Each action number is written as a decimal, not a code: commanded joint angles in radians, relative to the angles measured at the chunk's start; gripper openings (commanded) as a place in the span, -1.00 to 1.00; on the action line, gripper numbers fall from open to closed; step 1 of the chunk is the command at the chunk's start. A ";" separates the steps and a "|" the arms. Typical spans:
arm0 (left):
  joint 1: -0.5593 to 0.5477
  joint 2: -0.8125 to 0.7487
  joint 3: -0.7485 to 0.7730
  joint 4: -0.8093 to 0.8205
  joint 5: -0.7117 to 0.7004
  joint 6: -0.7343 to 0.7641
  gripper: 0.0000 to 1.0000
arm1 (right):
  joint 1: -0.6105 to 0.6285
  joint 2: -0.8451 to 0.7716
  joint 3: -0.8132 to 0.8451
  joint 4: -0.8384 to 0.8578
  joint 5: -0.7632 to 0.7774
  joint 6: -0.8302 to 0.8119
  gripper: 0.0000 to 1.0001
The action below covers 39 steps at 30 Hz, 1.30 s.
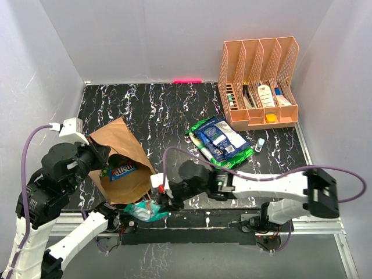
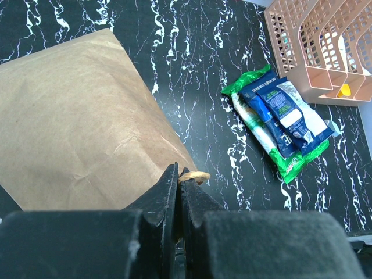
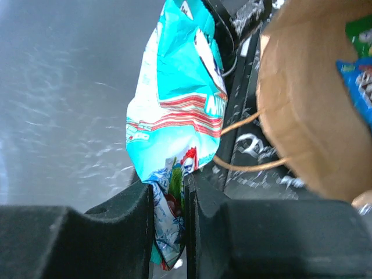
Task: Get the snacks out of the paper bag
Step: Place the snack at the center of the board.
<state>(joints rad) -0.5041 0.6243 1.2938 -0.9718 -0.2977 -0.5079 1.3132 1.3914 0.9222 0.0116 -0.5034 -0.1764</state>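
Snacks are split. One blue packet (image 1: 120, 171) lies inside the paper bag (image 1: 125, 145) at eight o'clock on the tabletop (image 1: 163, 110). The left jaws are pressed together on the bag's rim, probably to keep its mouth open. At six o'clock the right jaws clamp a teal packet (image 3: 174, 99), just outside the mouth. A green packet (image 1: 235, 158) and a dark blue packet (image 1: 212, 136) rest toward two o'clock.
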 commanded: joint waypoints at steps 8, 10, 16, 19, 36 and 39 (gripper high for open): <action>-0.004 -0.021 -0.010 0.039 0.009 0.008 -1.00 | -0.023 -0.456 0.046 -0.662 1.176 0.370 -0.85; -0.004 -0.021 -0.010 0.038 0.005 0.007 -1.00 | -0.031 -0.483 0.094 -0.693 1.327 0.312 -0.85; -0.004 -0.008 -0.007 0.042 0.011 0.004 -1.00 | -0.119 -0.482 0.117 -0.452 1.553 -0.054 -0.85; -0.004 -0.002 -0.005 0.042 0.019 0.000 -1.00 | -0.264 -0.443 0.075 -0.260 1.473 -0.246 -0.85; -0.004 0.000 0.024 0.033 0.001 -0.021 -1.00 | -0.554 0.062 0.065 0.085 1.395 -0.532 -0.85; -0.003 -0.004 0.023 0.026 -0.008 -0.018 -1.00 | -0.554 0.121 0.067 0.066 1.422 -0.492 -0.85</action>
<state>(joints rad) -0.5041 0.6147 1.2831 -0.9649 -0.2962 -0.5236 0.7620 1.4757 0.9707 -0.0322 0.8471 -0.6754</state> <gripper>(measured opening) 0.012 0.187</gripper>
